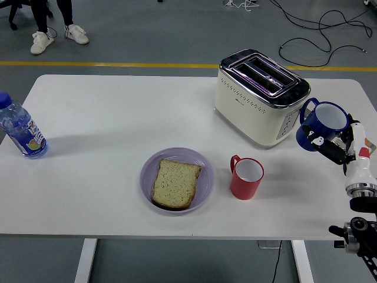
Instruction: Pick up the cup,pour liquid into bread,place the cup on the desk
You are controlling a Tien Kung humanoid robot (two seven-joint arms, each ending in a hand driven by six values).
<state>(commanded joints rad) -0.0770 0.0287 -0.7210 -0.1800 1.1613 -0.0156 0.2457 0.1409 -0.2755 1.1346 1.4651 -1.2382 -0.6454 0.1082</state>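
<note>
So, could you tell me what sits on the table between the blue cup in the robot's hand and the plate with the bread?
In the head view, the red cup stands between the blue cup and the purple plate; otherwise the white table is bare there.

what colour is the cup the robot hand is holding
Dark blue outside, white inside; the cup shows clearly in the head view, held in the right hand.

The white desk (106, 118) spans most of the frame. A cream toaster (260, 97) with a chrome top stands on it at upper right of centre. A purple plate (205, 177) rests near the lower centre. A red mug (246, 178) stands just right of the plate, apart from it. A blue-capped bottle (20, 128) stands upright at the left edge.
</note>
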